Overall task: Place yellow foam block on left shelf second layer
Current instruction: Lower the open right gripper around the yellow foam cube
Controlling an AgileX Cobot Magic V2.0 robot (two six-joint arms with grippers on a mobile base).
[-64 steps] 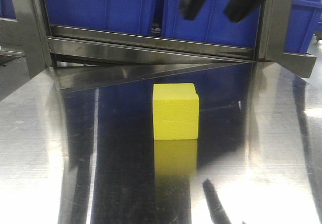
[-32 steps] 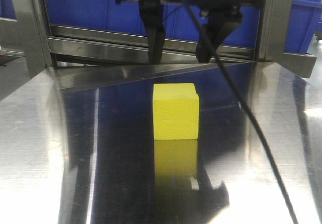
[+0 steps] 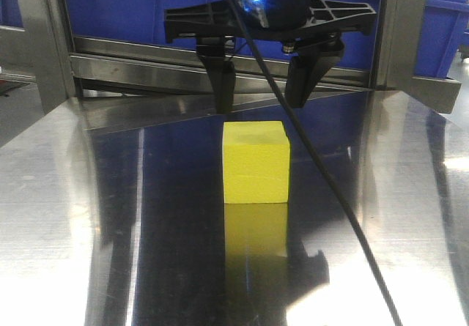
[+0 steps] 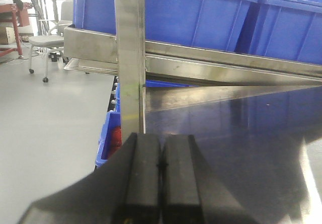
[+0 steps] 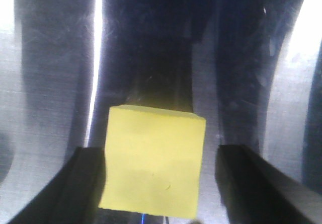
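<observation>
The yellow foam block (image 3: 255,162) rests on the shiny steel table (image 3: 110,216), near its middle. My right gripper (image 3: 260,95) hangs open just above and behind the block, one finger over each side. From the right wrist camera the yellow foam block (image 5: 153,161) lies between the two dark fingers (image 5: 85,183), the left one close to its edge, the right one apart from it. My left gripper (image 4: 160,156) is shut with nothing in it, pointing at the shelf post (image 4: 130,53).
Steel shelf rails (image 3: 220,66) carry blue plastic bins (image 3: 146,7) behind the table. A black cable (image 3: 330,187) trails from the right arm toward the front right. Another blue bin (image 4: 108,136) sits low beside the shelf post, with a wheeled chair (image 4: 43,45) on the grey floor.
The right gripper has come down from the top of the front view and now hovers open just over the block. The block has not moved.
</observation>
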